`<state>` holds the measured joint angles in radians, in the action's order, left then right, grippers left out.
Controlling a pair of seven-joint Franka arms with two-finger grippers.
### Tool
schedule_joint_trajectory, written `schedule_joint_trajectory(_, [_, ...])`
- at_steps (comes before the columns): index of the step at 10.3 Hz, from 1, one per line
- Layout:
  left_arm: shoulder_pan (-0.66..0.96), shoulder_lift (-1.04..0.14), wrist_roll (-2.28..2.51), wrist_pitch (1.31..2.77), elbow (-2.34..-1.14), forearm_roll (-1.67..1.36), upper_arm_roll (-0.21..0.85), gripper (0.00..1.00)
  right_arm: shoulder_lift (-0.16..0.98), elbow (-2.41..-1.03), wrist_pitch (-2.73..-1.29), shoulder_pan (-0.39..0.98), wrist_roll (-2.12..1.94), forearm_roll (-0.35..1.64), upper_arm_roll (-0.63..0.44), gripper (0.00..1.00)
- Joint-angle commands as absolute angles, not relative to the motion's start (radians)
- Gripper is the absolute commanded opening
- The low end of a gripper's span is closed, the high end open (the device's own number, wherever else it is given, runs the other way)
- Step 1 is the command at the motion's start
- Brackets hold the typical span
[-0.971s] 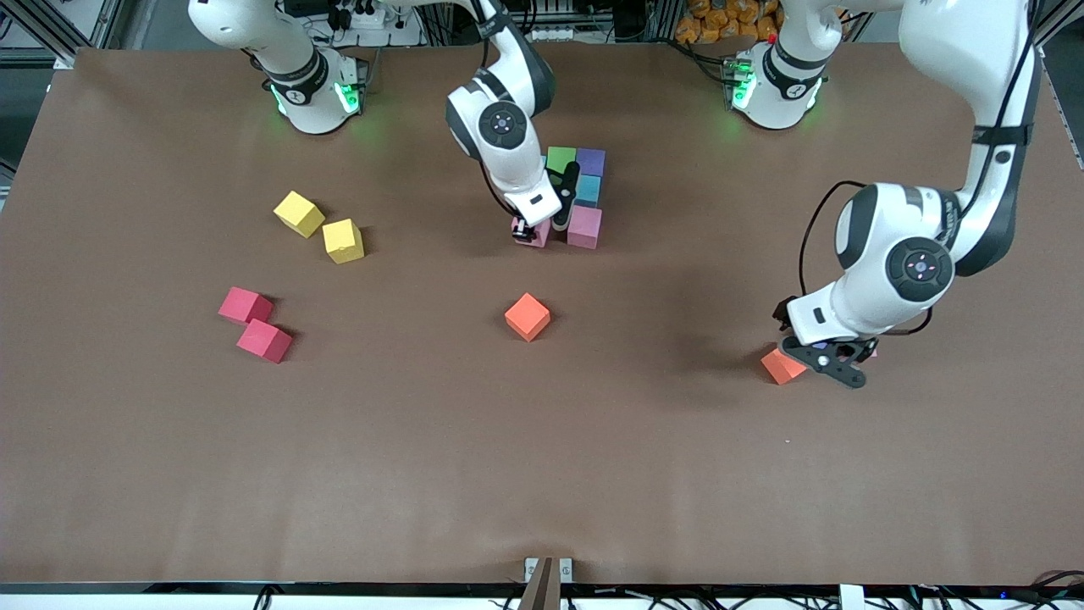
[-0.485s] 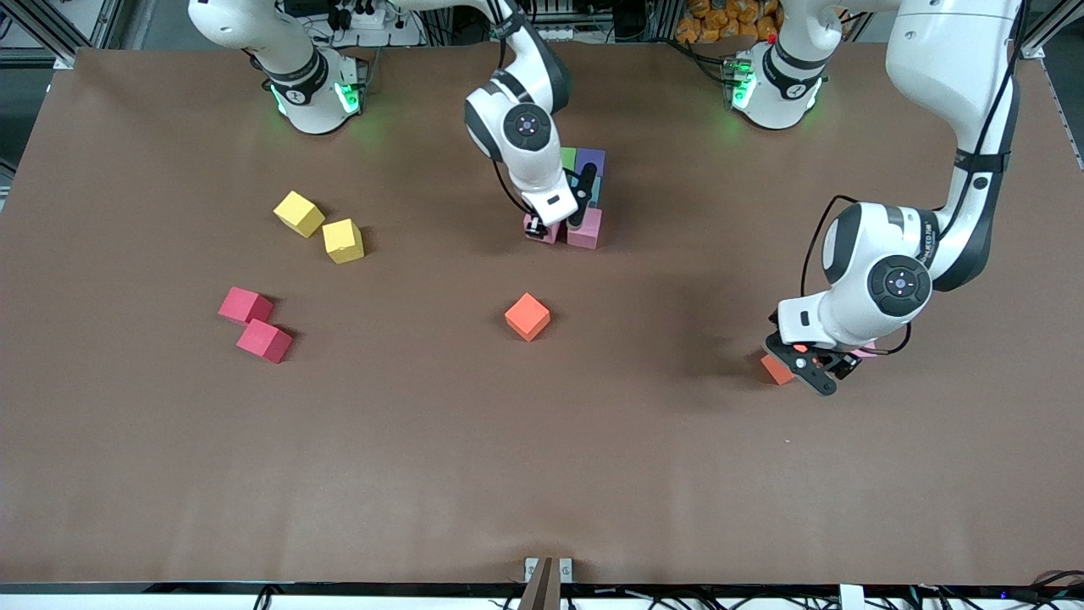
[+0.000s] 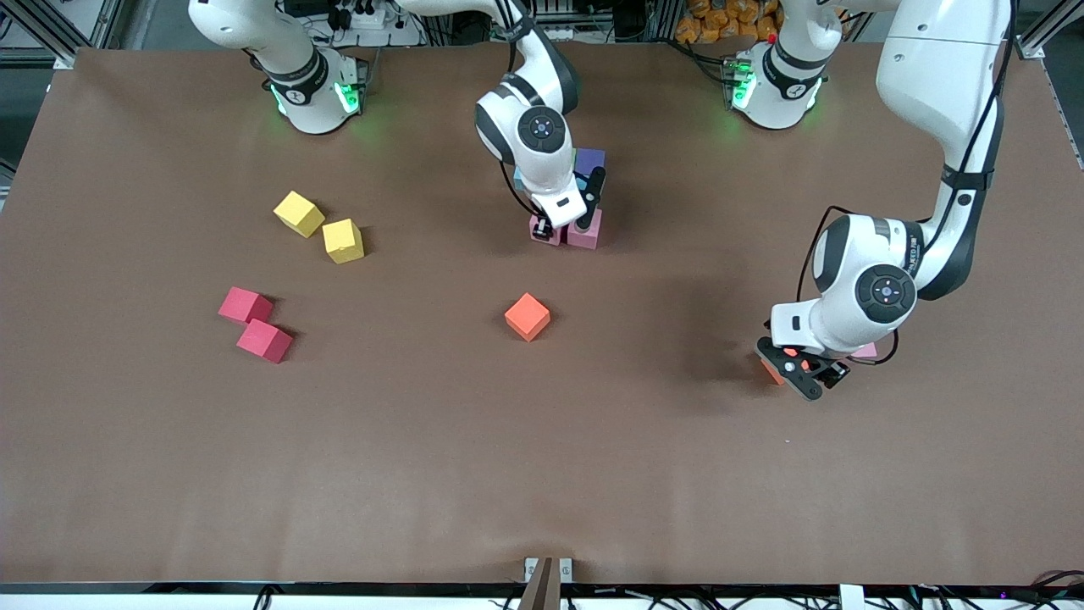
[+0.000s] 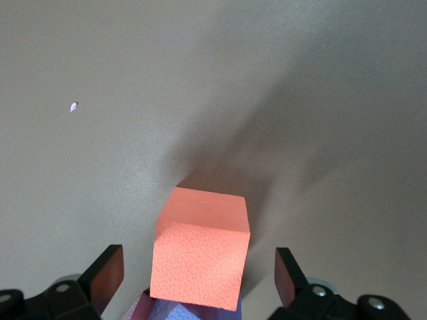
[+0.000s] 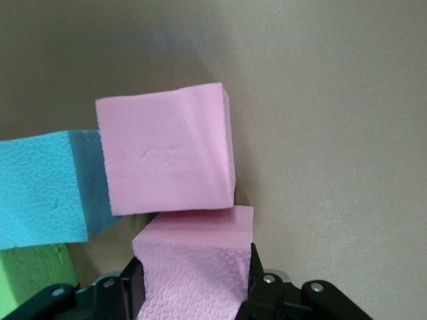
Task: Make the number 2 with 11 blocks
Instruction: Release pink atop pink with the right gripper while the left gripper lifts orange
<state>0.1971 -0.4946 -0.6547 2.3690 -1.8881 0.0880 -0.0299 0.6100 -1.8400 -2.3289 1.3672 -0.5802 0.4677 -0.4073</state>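
My right gripper (image 3: 561, 225) is shut on a pink cube (image 3: 548, 232) and holds it low, against a second pink cube (image 3: 588, 230) at the front of the started number 2. In the right wrist view the held pink cube (image 5: 197, 263) touches that pink cube (image 5: 167, 157), with a cyan cube (image 5: 43, 187) and a green cube (image 5: 27, 273) beside it. A purple cube (image 3: 590, 158) shows past the wrist. My left gripper (image 3: 796, 371) is open, low around an orange cube (image 3: 769, 369); its fingers (image 4: 107, 277) stand apart on either side of the orange cube (image 4: 200, 257). A purple cube (image 4: 180, 312) lies against it.
A second orange cube (image 3: 528, 316) lies mid-table. Two red-pink cubes (image 3: 255, 323) and two yellow cubes (image 3: 320, 227) lie toward the right arm's end. A pink cube (image 3: 866, 349) peeks out under the left wrist.
My right gripper has carried the pink cube sideways up against the other pink cube. My left gripper has moved toward the orange cube and come down around it.
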Motion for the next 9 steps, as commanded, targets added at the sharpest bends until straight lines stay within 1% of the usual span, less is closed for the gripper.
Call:
schedule_joint_trajectory(1, [0.202, -0.512, -0.676, 2.404, -1.891, 0.106, -0.038, 1.0, 0.643, -1.795, -2.324, 1.381, -0.551, 0.448, -0.407, 0.0])
schedule_joint_trajectory(5, [0.201, -0.541, -0.675, 2.43, -1.891, 0.106, -0.043, 1.0, 0.647, -1.786, -2.335, 1.384, -0.551, 0.436, -0.4, 0.0])
schedule_joint_trajectory(9, [0.192, -0.54, -0.675, 2.43, -1.905, 0.104, -0.058, 1.0, 0.667, -1.79, -2.385, 1.393, -0.549, 0.407, -0.394, 0.0])
